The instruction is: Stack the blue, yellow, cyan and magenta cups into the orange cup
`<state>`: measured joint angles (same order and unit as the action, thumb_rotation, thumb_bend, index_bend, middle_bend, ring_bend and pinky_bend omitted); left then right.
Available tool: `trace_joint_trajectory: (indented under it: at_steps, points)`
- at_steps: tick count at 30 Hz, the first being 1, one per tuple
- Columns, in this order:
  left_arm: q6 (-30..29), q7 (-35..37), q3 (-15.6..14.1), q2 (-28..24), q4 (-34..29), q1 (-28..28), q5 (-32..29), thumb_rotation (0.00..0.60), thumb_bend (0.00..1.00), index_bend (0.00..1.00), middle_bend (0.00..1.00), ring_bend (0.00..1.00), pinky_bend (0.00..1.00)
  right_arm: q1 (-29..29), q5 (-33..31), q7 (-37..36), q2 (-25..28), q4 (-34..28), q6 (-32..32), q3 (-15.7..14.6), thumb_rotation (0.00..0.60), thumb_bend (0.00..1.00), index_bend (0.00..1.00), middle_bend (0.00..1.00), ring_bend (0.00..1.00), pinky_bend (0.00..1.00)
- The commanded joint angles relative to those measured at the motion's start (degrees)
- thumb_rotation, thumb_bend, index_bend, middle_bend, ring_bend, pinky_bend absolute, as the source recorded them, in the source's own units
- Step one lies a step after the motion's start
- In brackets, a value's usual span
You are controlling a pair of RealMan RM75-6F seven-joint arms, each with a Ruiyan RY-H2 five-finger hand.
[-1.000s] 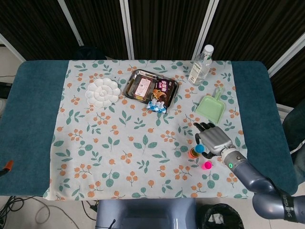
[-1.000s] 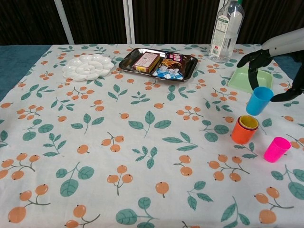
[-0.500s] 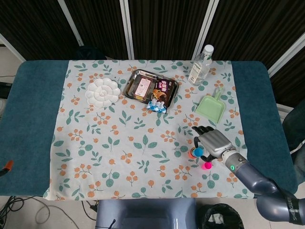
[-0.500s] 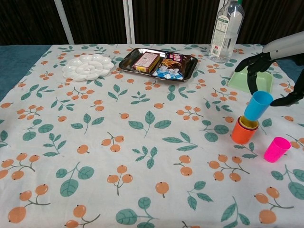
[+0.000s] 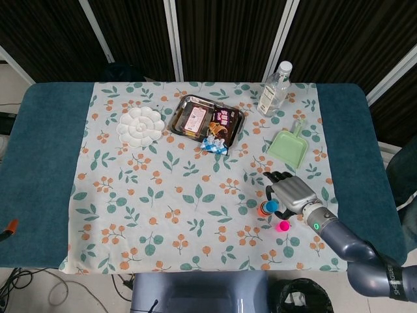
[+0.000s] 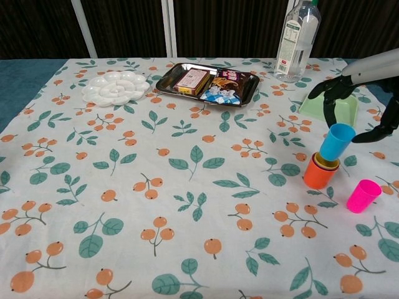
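A table draped in a leaf-and-berry print tablecloth (image 6: 187, 187) stands before dark curtains, teal padding showing at both ends. Near the cloth's right edge, toward the front, we see the orange cup (image 6: 318, 177) with the yellow cup (image 6: 326, 162) nested inside it. The cyan cup (image 6: 336, 141) sits tilted in the yellow one's mouth, not fully seated, and our right hand (image 6: 361, 93) arches over it; whether its dark fingers (image 6: 328, 107) are pinching the rim or have just let go we cannot tell. The magenta cup (image 6: 363, 195) stands just beside the stack, closer to the front right corner. No blue cup separate from the cyan one is visible. Our left hand is barely in sight. The risk, as we judge it: the leaning cup could jam crooked or tip out, and a clumsy withdrawal could topple the light stack or knock the magenta cup over.
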<state>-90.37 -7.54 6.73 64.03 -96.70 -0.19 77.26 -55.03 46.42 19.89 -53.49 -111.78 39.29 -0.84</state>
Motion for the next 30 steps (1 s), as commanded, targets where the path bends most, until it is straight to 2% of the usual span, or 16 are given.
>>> trace_joint_trajectory:
  at_steps: [1,28,30]
  points:
    - [0.0,0.0,0.0,0.0,0.0,0.0,0.0,0.6,0.19,0.17,0.1,0.0,0.0,0.0,0.0,-0.1,-0.3,0.3,-0.2,-0.1,0.6,0.42,0.51,0.0,0.05,0.11]
    - [-0.1,-0.3,0.0,0.0,0.1,0.0,0.1,0.6,0.19,0.17,0.1,0.0,0.0,0.4,0.1,-1.1,-3.5,3.4,-0.6,-0.6,0.6,0.42,0.51,0.0,0.05,0.11]
    - [-0.1,-0.3,-0.1,0.0,0.1,0.0,0.1,0.6,0.19,0.17,0.1,0.0,0.0,0.4,0.1,-1.2,-3.6,3.5,-0.6,-0.6,0.6,0.42,0.47,0.0,0.05,0.11]
